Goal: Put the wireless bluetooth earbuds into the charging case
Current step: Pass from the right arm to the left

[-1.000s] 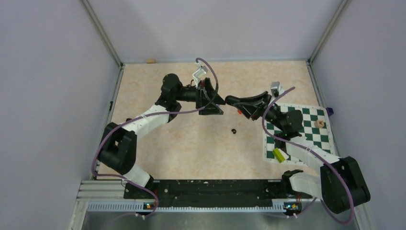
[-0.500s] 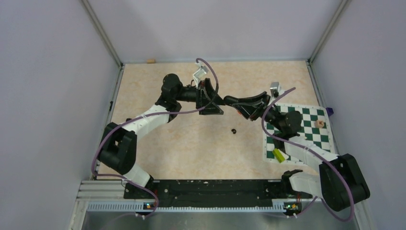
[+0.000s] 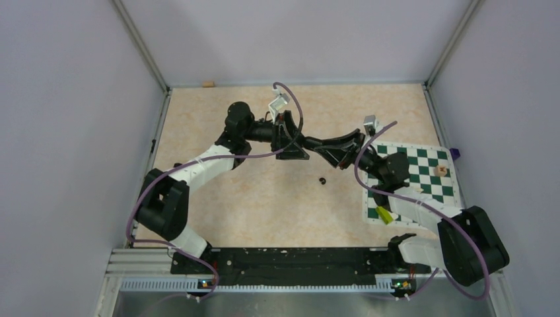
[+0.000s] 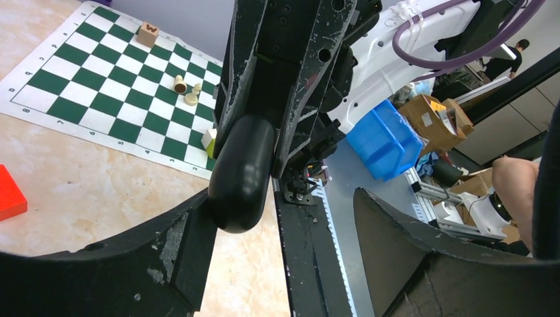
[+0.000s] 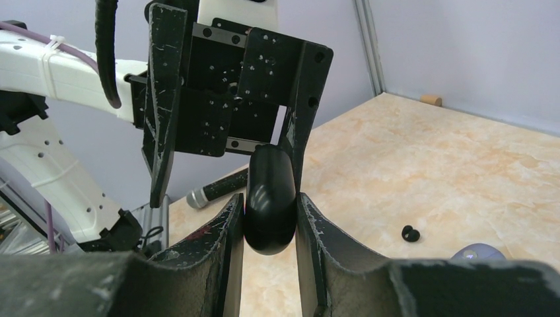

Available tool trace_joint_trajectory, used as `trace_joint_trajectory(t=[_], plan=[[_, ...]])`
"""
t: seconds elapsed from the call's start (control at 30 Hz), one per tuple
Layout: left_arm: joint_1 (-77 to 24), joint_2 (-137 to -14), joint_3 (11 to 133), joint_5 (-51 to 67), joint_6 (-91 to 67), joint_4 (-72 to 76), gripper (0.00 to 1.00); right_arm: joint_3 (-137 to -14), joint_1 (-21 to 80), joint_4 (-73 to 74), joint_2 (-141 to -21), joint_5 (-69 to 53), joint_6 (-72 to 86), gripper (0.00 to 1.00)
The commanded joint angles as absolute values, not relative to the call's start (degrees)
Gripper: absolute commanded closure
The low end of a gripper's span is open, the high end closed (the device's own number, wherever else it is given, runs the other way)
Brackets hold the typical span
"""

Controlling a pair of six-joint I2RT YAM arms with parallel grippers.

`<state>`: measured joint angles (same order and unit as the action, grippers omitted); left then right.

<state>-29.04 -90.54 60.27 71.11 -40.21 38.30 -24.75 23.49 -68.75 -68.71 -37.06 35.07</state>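
Note:
My right gripper (image 5: pixel 267 221) is shut on a glossy black rounded charging case (image 5: pixel 269 188) and holds it above the table. My left gripper (image 4: pixel 284 257) is open and faces it; the case (image 4: pixel 243 172) rests against the tip of its left finger (image 4: pixel 165 251). In the top view the two grippers meet at mid-table, left (image 3: pixel 290 142) and right (image 3: pixel 318 144). One black earbud (image 3: pixel 323 180) lies on the table in front of them and also shows in the right wrist view (image 5: pixel 410 233). A lilac rounded thing (image 5: pixel 477 251) shows partly behind my right finger. The other earbuds are out of view.
A green-and-white chessboard mat (image 3: pixel 422 178) lies at the right, with a wooden block (image 3: pixel 440 170), small chess pieces (image 4: pixel 179 84) and a yellow-green block (image 3: pixel 384 214) on it. A red block (image 4: pixel 10 193) lies beside the mat. A silver-tipped black rod (image 5: pixel 218 187) lies near the left edge.
My right gripper has moved left with the case, closing the gap to my left gripper until the case sits against its finger. The left arm has barely moved.

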Motion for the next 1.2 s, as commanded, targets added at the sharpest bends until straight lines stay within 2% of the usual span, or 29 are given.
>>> trace_joint_trajectory(t=[0.0,0.33,0.43,0.53,0.67,0.7,0.8,0.87,1.0,1.17], plan=[[-29.4,-90.8,61.8,71.6,-39.1,39.5,0.24,-26.1,25.0,-69.0,-69.0,-36.1,32.9,0.87],[-29.7,-90.8,62.1,71.8,-38.6,38.8,0.54,-26.3,25.2,-68.0,-68.9,-35.7,32.3,0.87],[-29.8,-90.8,62.6,71.8,-37.4,37.0,0.72,-26.5,25.2,-68.0,-69.1,-36.3,32.3,0.87],[-29.7,-90.5,63.4,71.6,-34.8,33.4,0.84,-26.6,25.2,-68.2,-69.1,-37.4,32.2,0.85],[-29.8,-90.2,63.6,71.5,-33.1,31.2,0.87,-26.9,25.2,-68.1,-69.1,-38.9,32.1,0.80],[-29.7,-90.0,63.7,71.7,-32.7,30.6,0.87,-27.1,25.2,-67.6,-69.0,-39.4,31.8,0.76],[-29.8,-89.6,65.0,72.6,-26.6,24.2,0.88,-29.4,25.1,-63.1,-68.1,-43.2,30.0,0.55],[-29.8,-89.3,66.8,73.0,-17.7,14.0,0.88,-33.2,25.1,-56.0,-66.9,-48.0,26.9,0.47],[-30.2,-89.3,73.5,70.7,8.2,-14.0,0.91,-37.5,25.1,-43.6,-63.4,-54.1,20.8,0.44],[-30.6,-89.3,75.9,69.0,17.5,-22.6,0.91,-38.7,25.0,-36.9,-61.1,-58.2,15.3,0.45]])
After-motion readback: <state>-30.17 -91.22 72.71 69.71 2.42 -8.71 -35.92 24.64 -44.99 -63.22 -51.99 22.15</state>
